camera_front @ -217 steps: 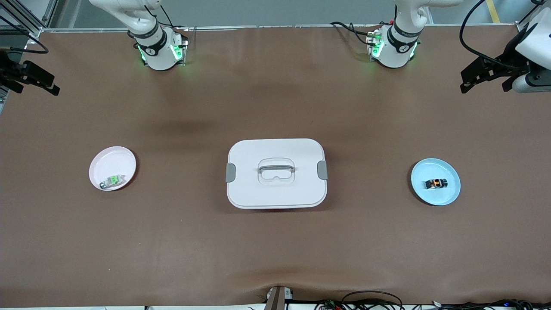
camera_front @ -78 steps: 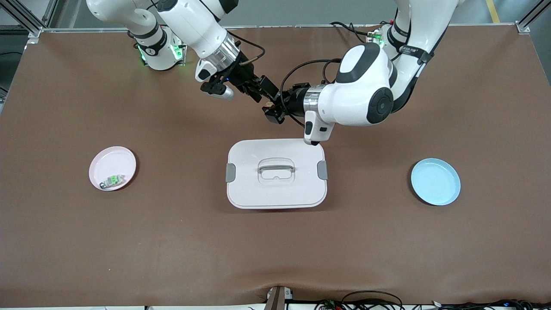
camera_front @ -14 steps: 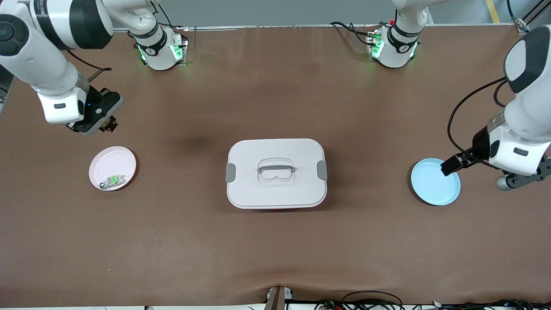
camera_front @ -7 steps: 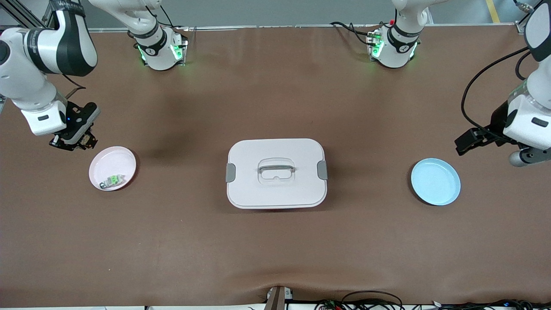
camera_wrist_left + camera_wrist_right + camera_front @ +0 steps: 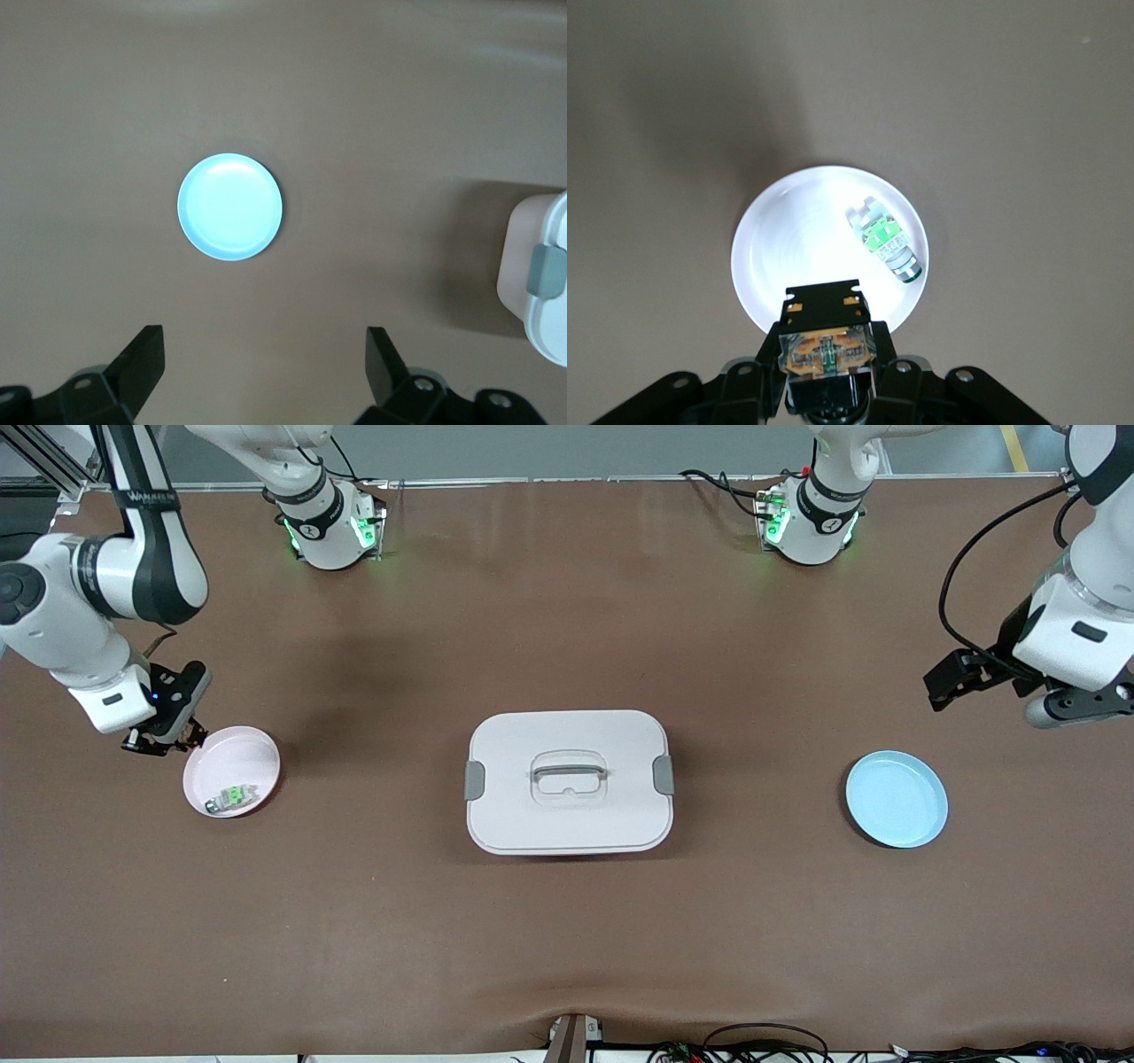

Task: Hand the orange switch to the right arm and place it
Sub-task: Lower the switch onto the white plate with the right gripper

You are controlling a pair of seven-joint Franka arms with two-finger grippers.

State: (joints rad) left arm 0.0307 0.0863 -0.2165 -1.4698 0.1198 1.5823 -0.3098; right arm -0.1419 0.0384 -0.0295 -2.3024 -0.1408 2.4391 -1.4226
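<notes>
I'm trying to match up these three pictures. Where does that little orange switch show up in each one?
Front view: the orange switch is held in the right gripper, over the edge of the pink plate.
Left wrist view: not in it; only the blue plate and a corner of the white box.
Right wrist view: clamped between the fingers, switch over the plate's rim.
Shared landmark: the pink plate holding the green switch.

Both arms are glossy white with black joint bands and black cables looping along them; green lights glow at the 2 bases. The right gripper (image 5: 165, 737) and left gripper (image 5: 950, 679) are black, with round screw holes near the fingers (image 5: 142, 354)
</notes>
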